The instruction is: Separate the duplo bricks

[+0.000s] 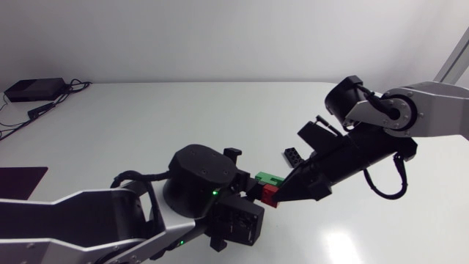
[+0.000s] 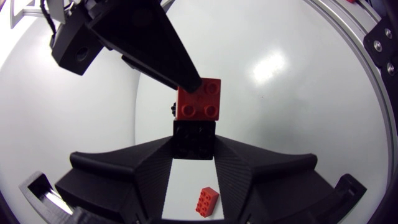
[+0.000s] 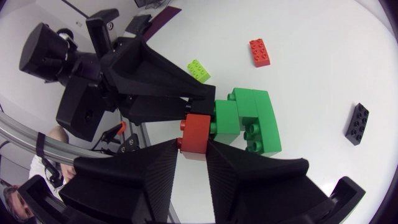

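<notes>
Clearly mid-separation: at the head view's lower centre, the left pincer (image 1: 246, 193) clamps the black brick (image 2: 194, 138), the right pincer (image 1: 283, 189) clamps the joined red brick (image 1: 270, 195), green bricks (image 1: 268, 178) attached, over the bench (image 1: 146, 117). Next, likely, a firm opposing pull or twist.

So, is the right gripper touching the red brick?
Touching. The right wrist view shows the right gripper with both fingers pressed against the red brick from two sides, no gap on either side.

White table (image 1: 183, 117); black box (image 1: 33, 89) with cables (image 1: 55, 101) at far left corner; dark sheet (image 1: 18, 182) at left edge.
</notes>
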Controlling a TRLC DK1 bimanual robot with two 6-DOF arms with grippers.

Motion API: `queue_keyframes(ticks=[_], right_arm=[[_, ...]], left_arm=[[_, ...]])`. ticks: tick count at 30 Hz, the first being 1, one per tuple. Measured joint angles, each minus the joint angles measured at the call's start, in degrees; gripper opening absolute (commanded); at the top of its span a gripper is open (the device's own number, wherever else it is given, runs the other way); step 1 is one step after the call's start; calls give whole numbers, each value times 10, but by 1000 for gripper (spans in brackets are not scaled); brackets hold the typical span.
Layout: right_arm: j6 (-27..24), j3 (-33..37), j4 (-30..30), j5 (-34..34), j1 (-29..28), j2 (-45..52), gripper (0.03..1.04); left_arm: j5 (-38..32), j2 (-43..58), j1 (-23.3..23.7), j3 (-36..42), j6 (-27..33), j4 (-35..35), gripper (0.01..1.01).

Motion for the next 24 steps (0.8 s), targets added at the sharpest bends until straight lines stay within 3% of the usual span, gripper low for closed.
queue_keyframes(ticks=[7,10,19,24], right_arm=[[-68,0,-70,-59,-120,1,307],[-95,-1,-98,-73,-136,1,305],[-129,-3,-103,-79,-174,54,307],[-148,-6,-103,-76,-211,94,307]], left_arm=[[1,-15,28,0,7,-35,308],[1,-20,42,0,14,-35,308],[1,-20,45,0,16,-37,308],[2,-20,48,0,16,-82,308]])
